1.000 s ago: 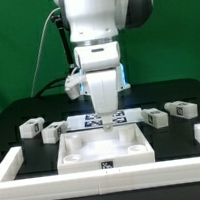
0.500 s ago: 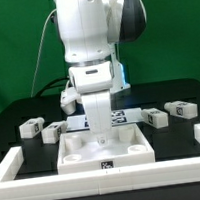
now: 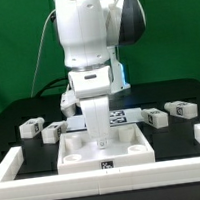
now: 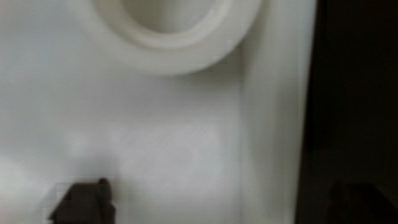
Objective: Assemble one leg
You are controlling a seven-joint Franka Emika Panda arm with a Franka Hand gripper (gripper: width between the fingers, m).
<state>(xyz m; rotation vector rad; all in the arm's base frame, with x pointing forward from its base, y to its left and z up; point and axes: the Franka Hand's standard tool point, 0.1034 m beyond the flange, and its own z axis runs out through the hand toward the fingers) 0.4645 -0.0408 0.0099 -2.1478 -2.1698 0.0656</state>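
The large white recessed panel (image 3: 128, 143) lies at the table's middle. My gripper (image 3: 100, 138) reaches straight down astride its back wall, about midway across. In the wrist view the gripper (image 4: 217, 202) is open. One dark fingertip (image 4: 82, 200) stands over the panel's white surface (image 4: 196, 130), and the other is faint over the dark beyond the panel's edge. A round raised ring (image 4: 169, 35) on the panel shows close by. Small white tagged legs lie apart from the gripper: two at the exterior view's left (image 3: 33, 126) (image 3: 53, 132) and two at its right (image 3: 178, 109) (image 3: 156, 118).
The marker board (image 3: 120, 116) lies just behind the panel, partly hidden by the arm. A white frame (image 3: 13, 166) borders the work area at the front and both sides. A cable hangs behind the arm at the exterior view's left.
My gripper has moved toward the exterior view's left and down to the panel's back wall. It has moved a little further down in the last half second, and is now still. The legs have not moved.
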